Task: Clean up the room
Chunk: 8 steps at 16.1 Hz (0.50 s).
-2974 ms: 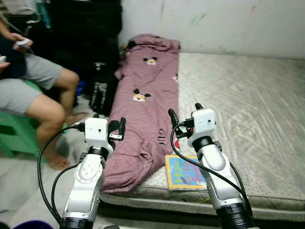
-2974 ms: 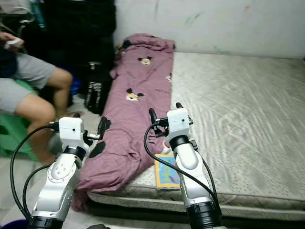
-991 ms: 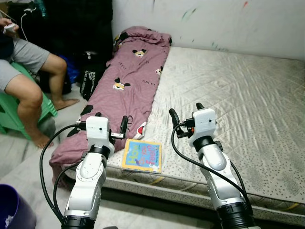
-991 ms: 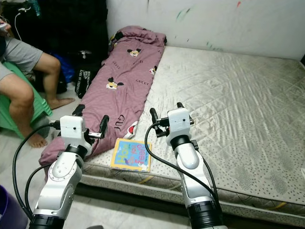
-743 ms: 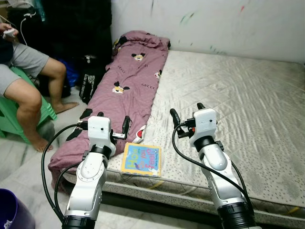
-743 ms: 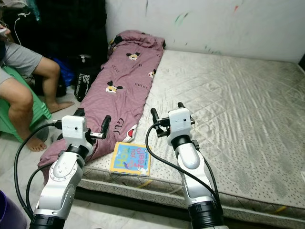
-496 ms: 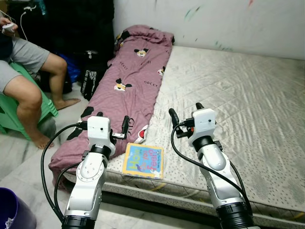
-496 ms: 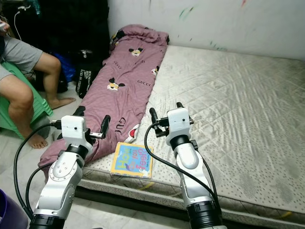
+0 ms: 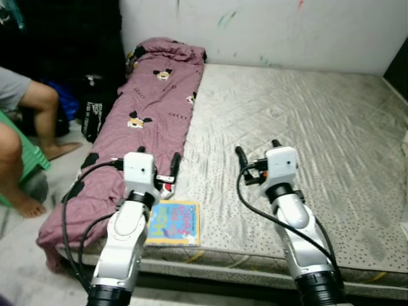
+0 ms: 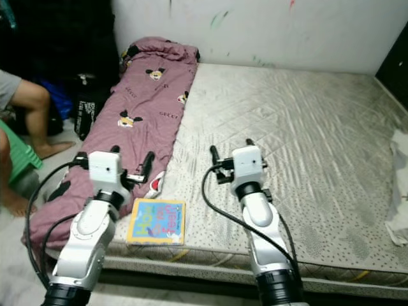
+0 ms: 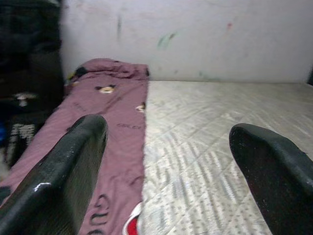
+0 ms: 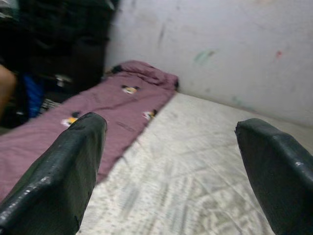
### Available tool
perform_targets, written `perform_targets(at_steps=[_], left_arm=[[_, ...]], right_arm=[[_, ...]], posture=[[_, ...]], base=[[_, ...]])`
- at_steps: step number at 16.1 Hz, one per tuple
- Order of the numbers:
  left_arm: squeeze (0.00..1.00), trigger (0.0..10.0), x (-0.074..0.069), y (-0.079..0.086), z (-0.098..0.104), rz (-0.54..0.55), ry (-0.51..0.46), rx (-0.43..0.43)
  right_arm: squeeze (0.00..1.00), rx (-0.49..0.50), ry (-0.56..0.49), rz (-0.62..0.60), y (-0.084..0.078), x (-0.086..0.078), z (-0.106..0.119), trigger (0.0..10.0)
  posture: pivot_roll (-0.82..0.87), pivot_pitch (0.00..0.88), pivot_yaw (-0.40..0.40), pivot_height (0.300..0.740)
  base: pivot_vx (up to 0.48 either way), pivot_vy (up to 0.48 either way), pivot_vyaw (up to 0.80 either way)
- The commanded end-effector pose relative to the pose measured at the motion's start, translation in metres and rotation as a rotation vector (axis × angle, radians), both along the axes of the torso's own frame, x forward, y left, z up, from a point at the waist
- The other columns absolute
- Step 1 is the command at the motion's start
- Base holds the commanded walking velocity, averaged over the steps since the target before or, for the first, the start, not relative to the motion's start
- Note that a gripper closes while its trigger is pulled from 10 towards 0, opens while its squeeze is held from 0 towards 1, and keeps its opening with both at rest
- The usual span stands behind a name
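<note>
Left eye view shows us standing at the foot of the bed (image 9: 306, 121), both arms raised before us over its near edge; the left tool (image 9: 158, 163) and the right tool (image 9: 257, 155) each have their fingers spread wide and hold nothing; the wrist views confirm the wide gap, with mattress and wall between the black fingers. The children's book (image 9: 173, 223) lies flat on the mattress near the front edge, just beside the purple blanket (image 9: 143, 121) that runs along the bed's left side; it sits below and close to our left tool. We judge we are in the approach step, nothing grasped yet; next we must lower the left tool to the book and close on its edge.
</note>
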State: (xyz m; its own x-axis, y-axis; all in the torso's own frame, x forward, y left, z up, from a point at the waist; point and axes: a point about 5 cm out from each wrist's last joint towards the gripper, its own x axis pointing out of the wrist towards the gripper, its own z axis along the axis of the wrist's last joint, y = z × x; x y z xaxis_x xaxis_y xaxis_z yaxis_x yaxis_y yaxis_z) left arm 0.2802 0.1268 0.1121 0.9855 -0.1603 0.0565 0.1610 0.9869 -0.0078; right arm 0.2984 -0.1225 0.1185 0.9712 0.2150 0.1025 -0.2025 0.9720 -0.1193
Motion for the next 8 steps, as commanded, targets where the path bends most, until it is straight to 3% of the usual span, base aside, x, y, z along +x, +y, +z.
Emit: perform_targets(at_steps=[1,6,8], left_arm=[[0.0,10.0,-0.0008,0.0069,-0.0026,0.028,0.013,0.008],[0.0,10.0,-0.0007,0.0059,-0.0031,0.028,0.017,0.019],[0.0,10.0,-0.0005,0.0056,-0.0029,0.028,0.016,0.019]], right_arm=[[0.0,0.009,-0.022,0.017,0.0063,0.0013,0.0055,10.0],[0.0,0.014,-0.023,0.013,0.0053,0.0011,0.0053,10.0],[0.0,0.011,-0.022,0.014,0.0052,0.0014,0.0053,10.0]], posture=[[0.01,0.0,-0.024,0.74],[0.01,0.0,-0.024,0.74],[0.01,0.0,-0.027,0.74]], base=[[0.0,0.0,0.0],[0.0,0.0,0.0],[0.0,-0.272,0.0]])
